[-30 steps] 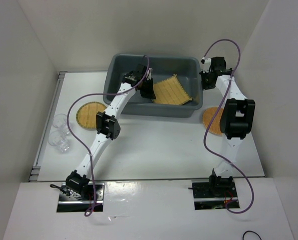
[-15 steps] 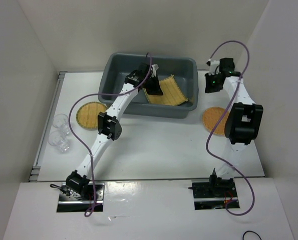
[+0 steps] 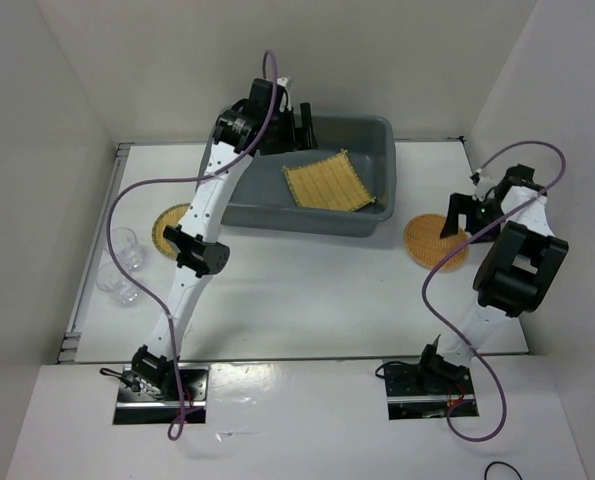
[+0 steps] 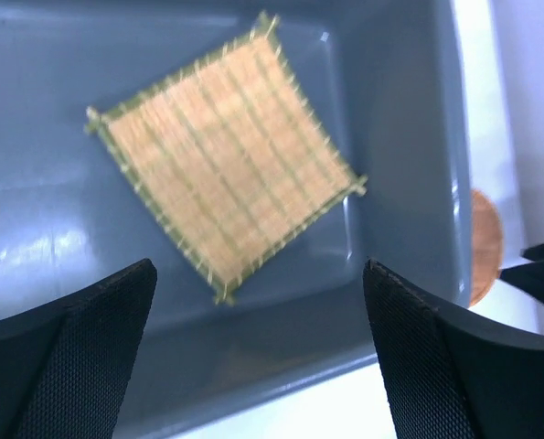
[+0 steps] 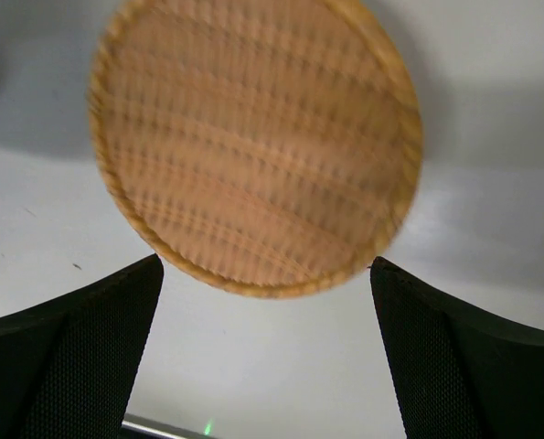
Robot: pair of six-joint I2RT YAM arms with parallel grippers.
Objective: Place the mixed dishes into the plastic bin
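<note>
The square yellow woven mat point(image 3: 325, 182) lies flat inside the dark grey plastic bin point(image 3: 377, 222), free of both grippers. In the left wrist view the mat point(image 4: 224, 155) rests on the bin floor point(image 4: 400, 137). My left gripper point(image 3: 297, 125) hangs open and empty above the bin's back left part, its jaws point(image 4: 258, 274) spread wide. My right gripper point(image 3: 459, 218) hovers open over the orange round mat point(image 3: 432, 242) on the table, right of the bin. That orange mat point(image 5: 253, 137) lies just beyond the open right gripper point(image 5: 267, 265), apart from it.
A yellow round mat point(image 3: 167, 225) lies left of the bin, partly behind the left arm. Two clear cups point(image 3: 120, 262) stand near the table's left edge. White walls close in the left, back and right sides.
The left gripper opened, let go of the square mat and rose toward the bin's back left; the mat settled flat. The right gripper opened and swung from the bin's right end to over the orange mat.
</note>
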